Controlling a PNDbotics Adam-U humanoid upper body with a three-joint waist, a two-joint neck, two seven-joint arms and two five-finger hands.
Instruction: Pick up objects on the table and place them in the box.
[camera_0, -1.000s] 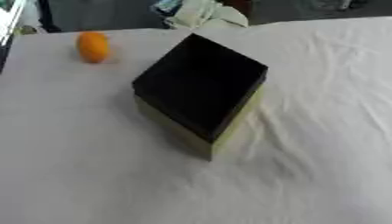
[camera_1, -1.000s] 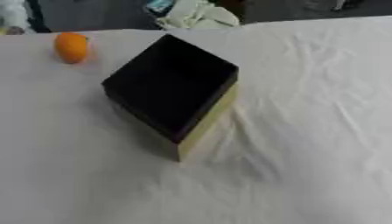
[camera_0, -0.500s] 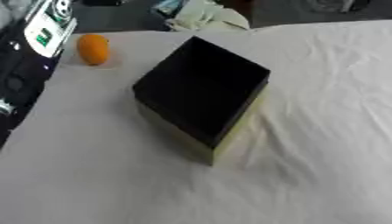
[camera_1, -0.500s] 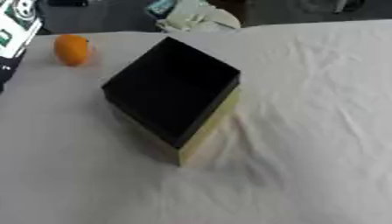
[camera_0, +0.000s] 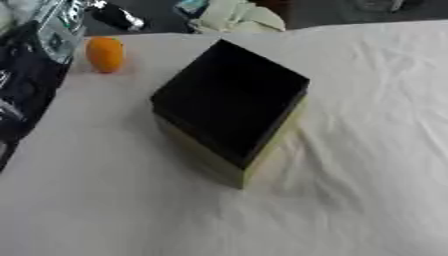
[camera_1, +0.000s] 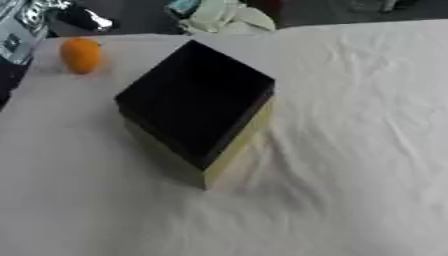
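Observation:
An open box (camera_0: 273, 148), black inside and pale yellow outside, stands cornerwise in the middle of the white-clothed table (camera_0: 367, 100). Nothing shows in its dark inside. A small orange fruit (camera_0: 105, 54) lies at the far left, apart from the box. My left arm (camera_0: 31, 75), black with a labelled panel, comes in along the left edge. Its hand (camera_0: 115, 17) shows only as a dark shape with a pale glint just beyond the fruit, not touching it. My right hand is out of sight.
A crumpled pale bundle (camera_0: 234, 15) lies just past the table's far edge. The cloth is wrinkled to the right of and in front of the box. The left table edge runs under my arm.
My left arm has come in from the left edge and now reaches up past the orange fruit. The box and fruit have not moved.

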